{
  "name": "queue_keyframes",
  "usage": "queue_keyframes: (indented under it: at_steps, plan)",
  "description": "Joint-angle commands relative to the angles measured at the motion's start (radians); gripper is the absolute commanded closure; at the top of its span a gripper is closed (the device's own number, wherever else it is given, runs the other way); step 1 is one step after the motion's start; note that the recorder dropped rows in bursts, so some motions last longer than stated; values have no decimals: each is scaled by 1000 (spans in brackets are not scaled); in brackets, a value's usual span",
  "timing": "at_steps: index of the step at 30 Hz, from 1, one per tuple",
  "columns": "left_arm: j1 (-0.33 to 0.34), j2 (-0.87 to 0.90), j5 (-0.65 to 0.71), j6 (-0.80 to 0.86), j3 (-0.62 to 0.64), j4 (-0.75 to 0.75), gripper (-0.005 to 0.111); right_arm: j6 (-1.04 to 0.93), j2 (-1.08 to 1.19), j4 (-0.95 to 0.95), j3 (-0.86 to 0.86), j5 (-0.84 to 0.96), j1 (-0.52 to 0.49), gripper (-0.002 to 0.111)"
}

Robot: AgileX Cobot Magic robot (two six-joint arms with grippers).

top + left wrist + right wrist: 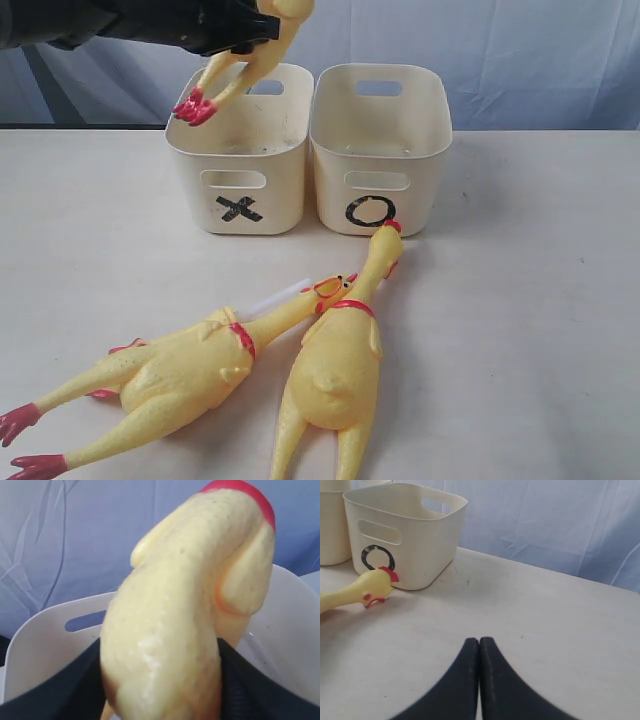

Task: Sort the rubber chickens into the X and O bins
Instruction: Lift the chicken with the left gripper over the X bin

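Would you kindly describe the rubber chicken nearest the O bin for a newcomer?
Find the cream plastic tub marked with a black O. On the table before it lies a yellow rubber chicken. Unlike the chicken beside it, its red-combed head reaches that O.

The left gripper hangs over the X bin, with the held chicken dangling from it above the bin's rim. The O bin stands just beside the X bin, to the gripper's right. In front of and below the gripper, the left chicken and the right chicken lie side by side on the bench, the right chicken's head against the O bin.
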Motion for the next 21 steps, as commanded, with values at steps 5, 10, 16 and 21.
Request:
queue_keyframes:
  at_steps: [5, 10, 16, 21]
  plan:
    - [-7, 102, -37, -4, -81, -15, 107, -4, -4, 3, 2, -7, 4, 108]
    - [-7, 131, -32, -4, -85, 31, 107, -4, -4, 3, 2, -7, 4, 108]
    - [-4, 140, -25, -13, -85, 78, 107, -4, -4, 3, 2, -7, 4, 108]
    - [18, 143, 5, -48, -85, 114, 107, -4, -4, 3, 2, -7, 4, 108]
